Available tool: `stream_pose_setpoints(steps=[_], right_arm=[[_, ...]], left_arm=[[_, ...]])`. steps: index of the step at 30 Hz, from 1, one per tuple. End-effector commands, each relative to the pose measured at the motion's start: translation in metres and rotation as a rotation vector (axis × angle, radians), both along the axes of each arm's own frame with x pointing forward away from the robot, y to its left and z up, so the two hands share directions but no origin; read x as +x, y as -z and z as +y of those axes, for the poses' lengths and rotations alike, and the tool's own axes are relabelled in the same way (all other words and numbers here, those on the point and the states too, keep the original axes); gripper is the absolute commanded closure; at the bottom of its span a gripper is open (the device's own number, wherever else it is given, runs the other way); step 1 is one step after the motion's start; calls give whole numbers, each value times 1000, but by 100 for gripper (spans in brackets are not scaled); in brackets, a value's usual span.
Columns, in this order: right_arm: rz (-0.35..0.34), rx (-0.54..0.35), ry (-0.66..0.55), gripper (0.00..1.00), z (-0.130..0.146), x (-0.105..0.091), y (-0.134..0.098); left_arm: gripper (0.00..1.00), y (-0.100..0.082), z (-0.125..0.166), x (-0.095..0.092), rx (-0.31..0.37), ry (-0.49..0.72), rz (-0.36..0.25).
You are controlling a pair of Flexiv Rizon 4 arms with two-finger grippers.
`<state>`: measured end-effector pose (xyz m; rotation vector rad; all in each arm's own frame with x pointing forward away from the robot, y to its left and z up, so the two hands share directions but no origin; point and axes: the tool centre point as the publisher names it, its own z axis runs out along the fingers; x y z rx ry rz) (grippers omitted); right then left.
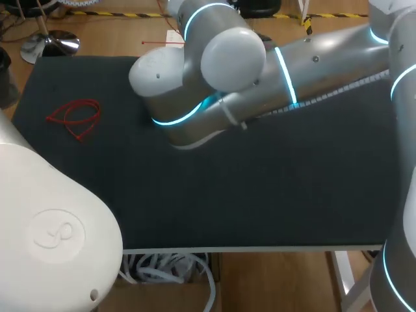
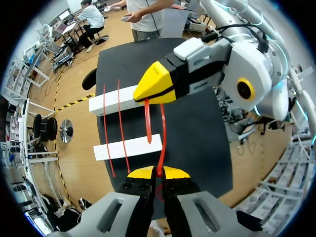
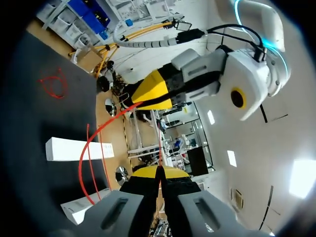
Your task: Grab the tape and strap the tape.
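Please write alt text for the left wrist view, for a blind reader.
The left gripper and right gripper both hold one red tape, stretched between them. Beneath, two more tapes lie across two white bars.

Tape (image 2: 163, 143) spans left claw (image 2: 158, 173) to right claw (image 3: 159, 172).
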<state>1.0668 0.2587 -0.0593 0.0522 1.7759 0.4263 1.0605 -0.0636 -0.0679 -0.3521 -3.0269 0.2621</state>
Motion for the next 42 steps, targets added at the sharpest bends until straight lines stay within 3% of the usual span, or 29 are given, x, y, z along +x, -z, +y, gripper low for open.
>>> stream_pose_setpoints(steps=[1,12,24,33,42], right_arm=[[13,-17,0,100,12,1,-4],[23,-39,-26,100,26,-5,-4],[44,-58,1,100,19,-8,-1],[54,-72,10,100,15,0,6],[49,-85,-12,100,30,1,2]], left_arm=[[100,-1,0,0,4,-1,1],[100,-1,0,0,4,-1,1],[100,-1,0,0,4,-1,1],[100,-1,0,0,4,-1,1],[100,-1,0,0,4,-1,1]])
